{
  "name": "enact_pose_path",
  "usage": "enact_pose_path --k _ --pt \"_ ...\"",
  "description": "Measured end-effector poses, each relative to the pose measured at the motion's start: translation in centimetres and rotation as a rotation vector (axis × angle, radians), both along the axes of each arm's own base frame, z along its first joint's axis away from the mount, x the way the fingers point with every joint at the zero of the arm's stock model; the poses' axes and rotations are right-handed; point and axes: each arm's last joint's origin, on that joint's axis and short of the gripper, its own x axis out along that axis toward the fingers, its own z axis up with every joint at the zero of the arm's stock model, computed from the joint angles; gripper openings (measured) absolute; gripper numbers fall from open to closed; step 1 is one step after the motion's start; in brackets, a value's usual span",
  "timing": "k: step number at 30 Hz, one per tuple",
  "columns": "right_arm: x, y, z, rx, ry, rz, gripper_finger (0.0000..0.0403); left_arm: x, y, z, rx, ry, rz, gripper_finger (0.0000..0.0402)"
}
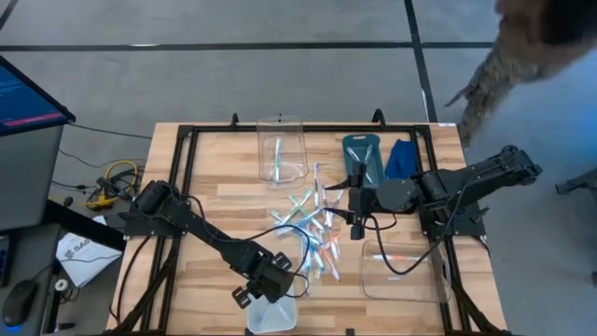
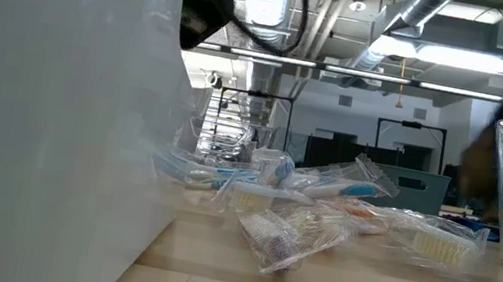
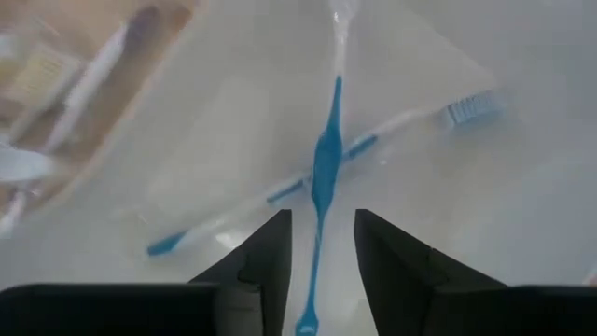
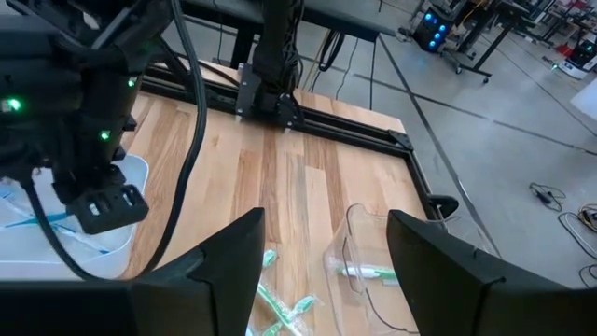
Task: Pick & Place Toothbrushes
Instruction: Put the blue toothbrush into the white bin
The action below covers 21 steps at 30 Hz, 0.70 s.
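Note:
A pile of toothbrushes lies on the middle of the wooden table, some in clear wrappers. My left gripper hangs over a white bin at the near edge, pointing down, open. Two toothbrushes lie crossed on the bin's floor: a blue one and a whitish one with blue parts. The blue one's handle runs through the gap between my left fingers, clear of both. My right gripper hovers open above the pile's right side, with nothing between its fingers.
A clear container stands at the far middle. Another at the near right holds an orange toothbrush. A blue cloth and a teal piece lie at the far right. A person stands beyond the far right corner.

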Motion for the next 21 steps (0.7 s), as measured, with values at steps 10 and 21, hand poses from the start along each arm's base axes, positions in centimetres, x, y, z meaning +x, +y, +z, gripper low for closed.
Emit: enact_pose_path --k 10,21 --pt "-0.1 0.0 -0.1 -0.007 0.018 0.000 0.0219 -1.0 0.8 4.8 0.001 -0.157 0.069 0.0120" --pt "-0.2 0.2 -0.2 -0.052 0.035 0.028 0.0219 -2.6 1.8 10.2 -0.178 -0.280 0.275 0.0117"
